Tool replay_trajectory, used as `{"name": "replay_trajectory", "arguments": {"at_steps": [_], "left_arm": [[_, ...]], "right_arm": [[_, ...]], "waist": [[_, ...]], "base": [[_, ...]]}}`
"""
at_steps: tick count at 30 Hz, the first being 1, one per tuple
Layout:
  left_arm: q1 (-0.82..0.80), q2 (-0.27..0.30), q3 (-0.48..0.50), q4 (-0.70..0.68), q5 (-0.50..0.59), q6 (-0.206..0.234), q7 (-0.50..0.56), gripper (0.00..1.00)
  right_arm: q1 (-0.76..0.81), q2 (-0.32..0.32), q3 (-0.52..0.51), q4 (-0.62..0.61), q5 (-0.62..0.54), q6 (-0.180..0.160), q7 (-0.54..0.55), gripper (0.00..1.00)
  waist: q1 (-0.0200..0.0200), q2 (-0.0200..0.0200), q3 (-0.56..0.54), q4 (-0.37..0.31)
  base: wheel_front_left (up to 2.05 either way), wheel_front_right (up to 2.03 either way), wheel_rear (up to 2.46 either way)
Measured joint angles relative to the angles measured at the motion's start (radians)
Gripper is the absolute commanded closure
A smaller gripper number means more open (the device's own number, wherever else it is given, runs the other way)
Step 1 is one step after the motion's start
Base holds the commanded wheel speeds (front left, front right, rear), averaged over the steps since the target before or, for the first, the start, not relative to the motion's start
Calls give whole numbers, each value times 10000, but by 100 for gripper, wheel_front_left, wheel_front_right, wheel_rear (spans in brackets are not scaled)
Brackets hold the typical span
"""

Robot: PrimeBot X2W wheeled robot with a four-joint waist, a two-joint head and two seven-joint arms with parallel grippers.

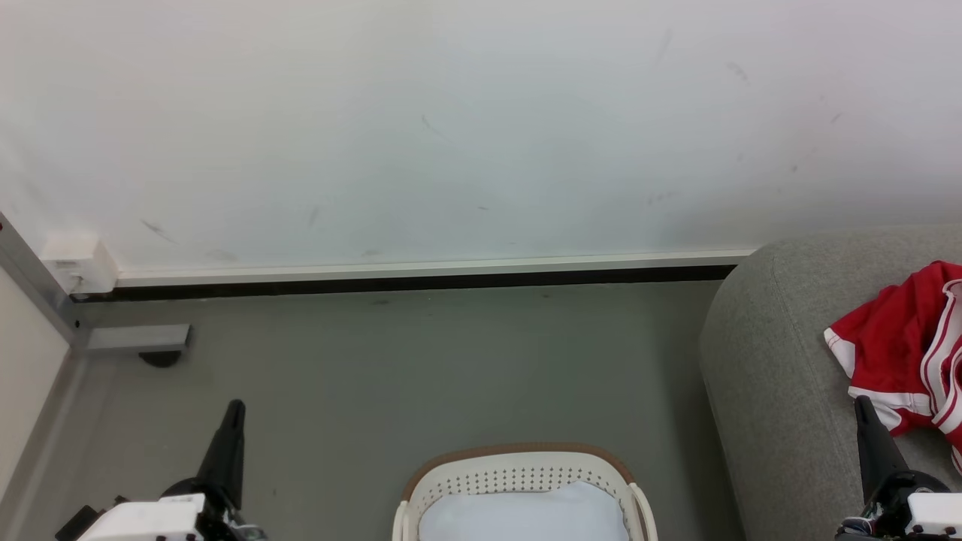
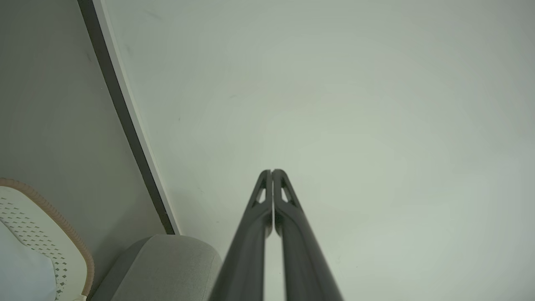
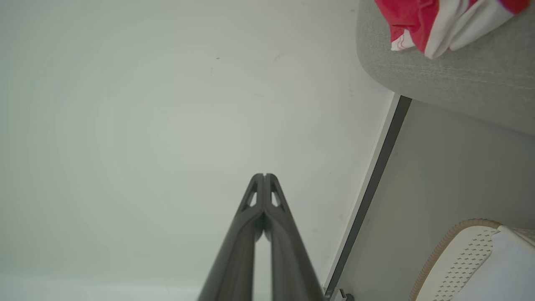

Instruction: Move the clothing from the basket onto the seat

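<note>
The red clothing [image 1: 906,349] with white stripes lies crumpled on the grey seat [image 1: 766,376] at the right edge of the head view; it also shows as clothing [image 3: 422,19] on the seat [image 3: 451,79] in the right wrist view. The cream basket [image 1: 518,469] with a brown rim stands on the floor at the bottom centre and holds a plain pale cloth [image 1: 526,515]. My left gripper [image 1: 234,409] is shut and empty at the lower left, left of the basket. My right gripper [image 1: 863,404] is shut and empty, in front of the clothing's lower edge.
A white wall [image 1: 481,128] with a dark baseboard [image 1: 406,284] runs behind the grey floor [image 1: 421,368]. A metal frame foot [image 1: 139,340] and a white box [image 1: 79,263] sit at the far left. The basket [image 2: 37,234] and seat corner [image 2: 167,267] show beside my left gripper [image 2: 272,171].
</note>
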Motion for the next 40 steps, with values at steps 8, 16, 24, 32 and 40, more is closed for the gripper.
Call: {"name": "replay_trajectory", "arguments": {"at_steps": [8, 16, 24, 32, 40], "left_arm": [[-1, 0, 0, 0, 0, -8, 0, 100], [-1, 0, 0, 0, 0, -8, 0, 100], [-1, 0, 0, 2, 0, -8, 0, 100], [-1, 0, 0, 2, 0, -8, 0, 100], [-1, 0, 0, 0, 0, -8, 0, 100]], "right_arm": [[-1, 8, -10, 0, -13, 0, 12, 100], [-2, 17, -21, 2, -44, 0, 13, 100], [-4, 31, -35, 2, -61, 0, 17, 100], [-4, 46, -46, 4, -65, 0, 31, 100], [-5, 56, -58, 4, -73, 0, 59, 100]], "waist": [[0, 0, 0, 0], [0, 0, 0, 0], [0, 0, 0, 0], [0, 0, 0, 0], [0, 0, 0, 0]], "base": [[0, 0, 0], [0, 0, 0], [0, 0, 0], [0, 0, 0], [0, 0, 0]]}}
